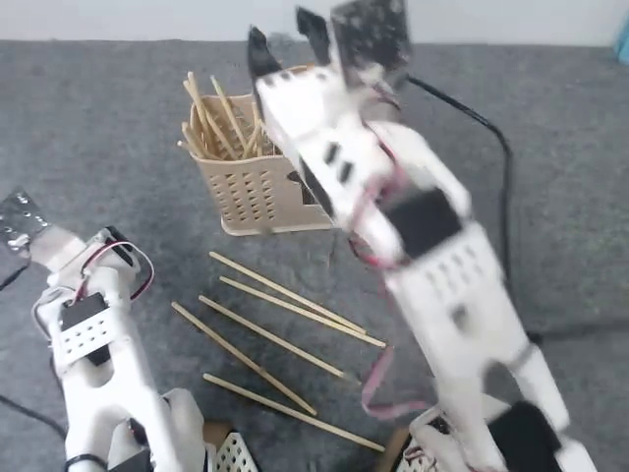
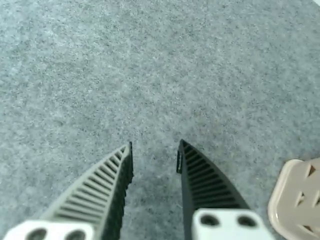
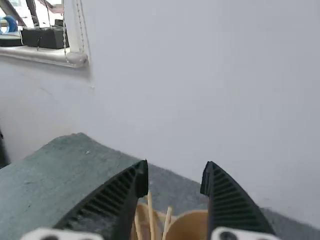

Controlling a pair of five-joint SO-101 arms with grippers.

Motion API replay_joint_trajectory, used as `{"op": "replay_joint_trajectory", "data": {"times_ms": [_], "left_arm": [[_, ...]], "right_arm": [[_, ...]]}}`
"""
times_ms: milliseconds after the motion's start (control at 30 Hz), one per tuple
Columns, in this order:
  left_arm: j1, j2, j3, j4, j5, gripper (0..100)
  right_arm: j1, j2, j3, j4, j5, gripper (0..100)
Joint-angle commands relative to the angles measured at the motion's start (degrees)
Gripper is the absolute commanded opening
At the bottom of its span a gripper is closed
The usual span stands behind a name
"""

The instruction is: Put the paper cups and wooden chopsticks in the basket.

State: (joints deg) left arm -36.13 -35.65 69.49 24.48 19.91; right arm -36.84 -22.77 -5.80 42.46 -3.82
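Wooden chopsticks lie in two lots; read across from the left. At the far left stands your left arm, low over the grey carpet. Its wrist view shows the left gripper released, fingers spread with nothing between them and bare carpet under them. At one edge of that view sits a beige plastic piece with cut-outs, cut off by the frame; you cannot tell what it belongs to.

Just right of the left arm, five loose sticks lie flat on the carpet, roughly parallel and slanting, none touching the basket. Behind them stands the basket, upright, with a bundle of chopsticks leaning in its left part, tips up. The right arm crosses over the basket's right part and hides it from above.

The right gripper hangs above the basket, released too, holding nothing. Past its fingers, its wrist view catches a few stick tips and the curved tan rim of a paper cup, cropped by the frame; whether the cup is fully inside the basket you cannot tell. Farthest right, a black cable runs over the carpet, one end hidden behind the arm.
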Motion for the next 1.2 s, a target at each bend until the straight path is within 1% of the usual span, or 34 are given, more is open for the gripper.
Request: {"op": "replay_joint_trajectory", "data": {"times_ms": [0, 100, 200, 267, 400, 500, 567, 667, 867, 1000, 1167], "left_arm": [[0.18, -1.41, -1.27, -1.76, 0.35, 14], [0.26, -1.32, -1.27, -1.76, 0.35, 14], [0.35, -1.32, -1.27, -1.76, 0.35, 14], [0.35, -1.32, -1.27, -1.76, 0.35, 14], [0.18, -1.32, -1.19, -1.67, 0.35, 14], [0.18, -1.32, -1.19, -1.67, 0.35, 14], [0.18, -1.32, -1.19, -1.67, 0.35, 14], [0.18, -1.32, -1.19, -1.67, 0.35, 14], [0.09, -1.32, -1.19, -1.67, 0.35, 14], [0.18, -1.32, -1.19, -1.67, 0.35, 14], [0.35, -1.32, -1.19, -1.67, 0.35, 14]], "right_arm": [[-0.22, -9.19, -2.9, 16.66, -5.27, 18.4], [-0.04, -10.95, -2.9, 29.76, -8.53, 18.4], [-0.31, -11.12, -2.9, 41.36, -8.79, 18.4], [-0.31, -11.12, -2.73, 47.08, -8.79, 18.4], [-0.92, -11.12, 4.22, 53.14, -8.44, 18.4], [-3.47, -11.12, 15.47, 52.88, -8.44, 18.4], [-5.23, -11.65, 23.91, 48.75, -8.44, 18.4], [-6.81, -11.74, 35.69, 39.34, -8.44, 18.4], [-6.55, -11.12, 53.71, 15.69, -8.35, 18.4], [-6.64, -11.03, 61.89, 2.95, -7.74, 18.4], [-6.55, -11.03, 68.22, -6.81, -1.85, 18.4]]}}
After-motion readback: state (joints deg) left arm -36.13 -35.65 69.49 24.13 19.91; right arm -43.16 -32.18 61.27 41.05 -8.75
